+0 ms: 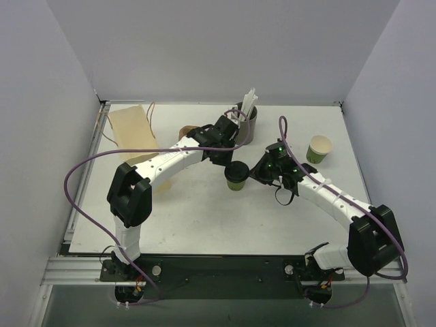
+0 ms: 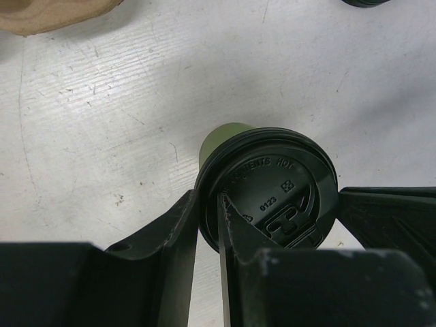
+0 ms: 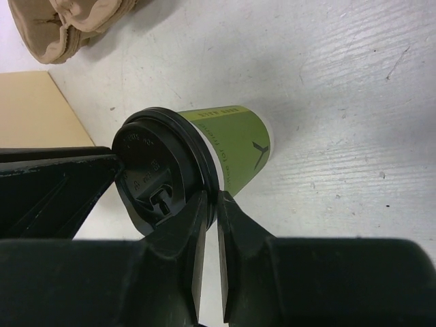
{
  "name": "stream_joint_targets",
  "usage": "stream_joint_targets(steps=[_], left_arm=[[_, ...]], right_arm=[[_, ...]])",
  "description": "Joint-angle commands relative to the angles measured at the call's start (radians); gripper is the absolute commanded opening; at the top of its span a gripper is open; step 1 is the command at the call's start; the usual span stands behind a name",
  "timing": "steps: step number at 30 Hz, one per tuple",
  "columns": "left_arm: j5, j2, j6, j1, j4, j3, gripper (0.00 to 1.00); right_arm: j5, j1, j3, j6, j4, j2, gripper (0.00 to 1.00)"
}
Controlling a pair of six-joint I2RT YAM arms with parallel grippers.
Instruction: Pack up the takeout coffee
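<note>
Scuffed white table (image 1: 204,225) below takeout coffee (image 1: 236,178); 3 pale grey walls (image 1: 225,48) around.

The top view looks down from high behind the near edge, taking in the whole surface (image 1: 204,225). The left wrist camera sits close behind the left gripper (image 2: 269,197), facing almost straight down. The right wrist camera, equally close behind the right gripper (image 3: 162,178), looks down aslant. All three share the lidded cup (image 1: 236,176).

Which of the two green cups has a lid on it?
The middle cup, capped with a black lid; the cup far right stands open, cream inside showing.
</note>
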Motion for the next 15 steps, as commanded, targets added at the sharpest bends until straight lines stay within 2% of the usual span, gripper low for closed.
stream_joint_targets(steps=[1, 15], left_arm=[[0.048, 0.071, 0.004, -0.017, -0.124, -0.043, 0.28], [0.062, 0.065, -0.01, -0.017, -0.095, -0.098, 0.28]], right_arm=[[0.037, 0.062, -0.019, -0.066, -0.218, 0.116, 0.07], [0.034, 0.093, -0.038, -0.06, -0.204, 0.205, 0.06]])
